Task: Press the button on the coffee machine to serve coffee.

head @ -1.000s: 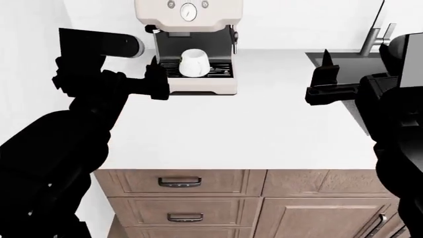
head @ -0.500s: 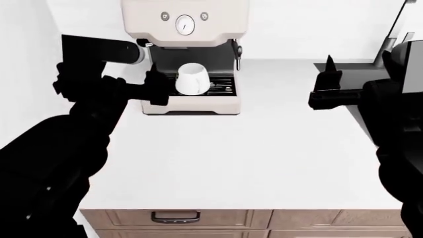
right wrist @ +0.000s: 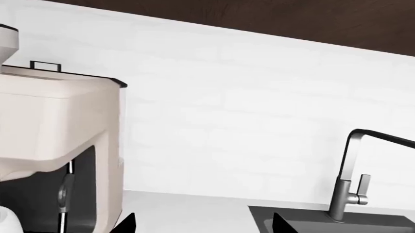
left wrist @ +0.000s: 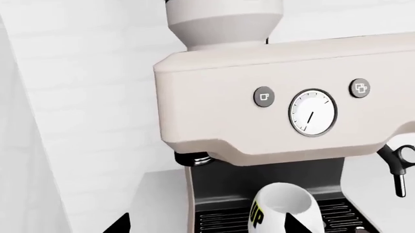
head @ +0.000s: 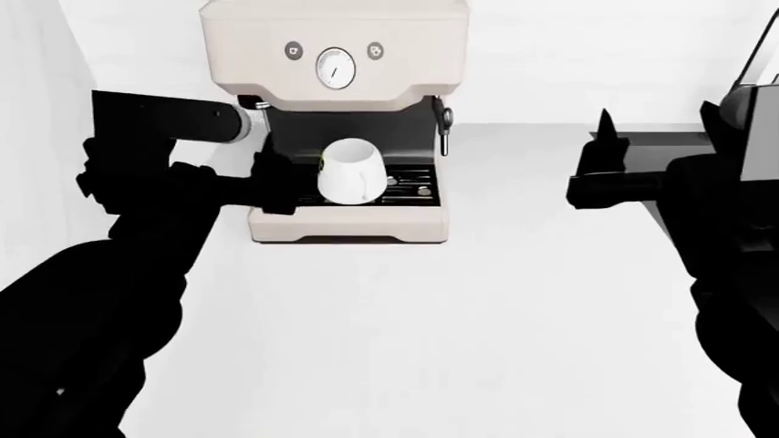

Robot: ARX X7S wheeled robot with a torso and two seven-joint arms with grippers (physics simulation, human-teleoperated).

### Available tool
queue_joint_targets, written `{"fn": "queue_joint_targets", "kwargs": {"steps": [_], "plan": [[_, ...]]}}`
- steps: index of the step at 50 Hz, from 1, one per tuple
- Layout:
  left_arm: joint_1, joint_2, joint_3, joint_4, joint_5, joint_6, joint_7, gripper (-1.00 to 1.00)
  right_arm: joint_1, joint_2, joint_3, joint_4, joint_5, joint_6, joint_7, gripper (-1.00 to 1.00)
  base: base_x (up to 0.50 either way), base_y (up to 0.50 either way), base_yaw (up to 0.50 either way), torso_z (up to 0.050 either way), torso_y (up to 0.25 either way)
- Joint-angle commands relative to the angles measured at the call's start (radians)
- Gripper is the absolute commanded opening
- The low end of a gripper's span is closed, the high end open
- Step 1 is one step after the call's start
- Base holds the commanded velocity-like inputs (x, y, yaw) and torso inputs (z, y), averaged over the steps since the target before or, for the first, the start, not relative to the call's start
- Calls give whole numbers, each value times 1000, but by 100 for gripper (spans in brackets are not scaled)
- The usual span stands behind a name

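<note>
The cream-white coffee machine [head: 335, 36] stands at the back of the counter, with a round silver dial [head: 335, 66] between two small grey buttons [head: 292, 50]. A white mug [head: 349, 171] sits on its black drip grate. My left gripper [head: 274, 175] is open and empty at the machine's left front, beside the mug. In the left wrist view the machine [left wrist: 220, 121], its left button [left wrist: 263, 96], dial [left wrist: 312, 112], right button [left wrist: 359, 88] and the mug [left wrist: 285, 213] show beyond my open left gripper [left wrist: 206, 225]. My right gripper [head: 597, 169] is open and empty, far to the right.
A white counter [head: 462, 301] stretches in front of the machine. A dark sink [right wrist: 337, 223] with a grey faucet [right wrist: 350, 174] lies at the right. The black steam wand [head: 442, 119] hangs at the machine's right. A white wall stands close on the left.
The head view has moved forward and higher: the machine now shows lower in the view and the drawers have left it. The left gripper stays by the machine's left front.
</note>
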Motion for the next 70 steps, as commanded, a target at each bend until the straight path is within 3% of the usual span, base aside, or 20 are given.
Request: {"fn": "queue_joint_targets", "kwargs": {"steps": [1, 20, 30, 38, 48, 62, 63, 70], "plan": [[19, -10, -27, 49, -16, -36, -14, 100, 2, 0, -19, 10, -1, -11, 3, 100, 59, 0, 0, 0, 0], [10, -7, -25, 70, -42, -59, -20, 100, -30, 8, -39, 38, -8, -64, -8, 100, 123, 0, 0, 0, 0], [-28, 16, -47, 135, -81, -142, -37, 100, -50, -1, -17, 27, 3, -68, -3, 100, 86, 0, 0, 0, 1], [-146, 69, -64, 190, -178, -242, -76, 100, -54, -6, -29, 44, 2, -80, -3, 100, 0, 0, 0, 0, 0], [-233, 65, -30, 171, -391, -234, -207, 100, -40, -4, -15, 17, 22, -45, 7, 100, 0, 0, 0, 0, 0], [-236, 31, 41, 105, -383, -168, -228, 100, -50, -8, -34, 37, 16, -73, 8, 100, 0, 0, 0, 0, 0], [-234, 33, 51, 102, -376, -158, -233, -100, -52, -9, -35, 37, 16, -75, 8, 100, 0, 0, 0, 0, 0], [-238, 29, 43, 104, -391, -169, -255, -100, -70, -8, -26, 39, 18, -88, 7, 100, 0, 0, 0, 0, 0]]}}
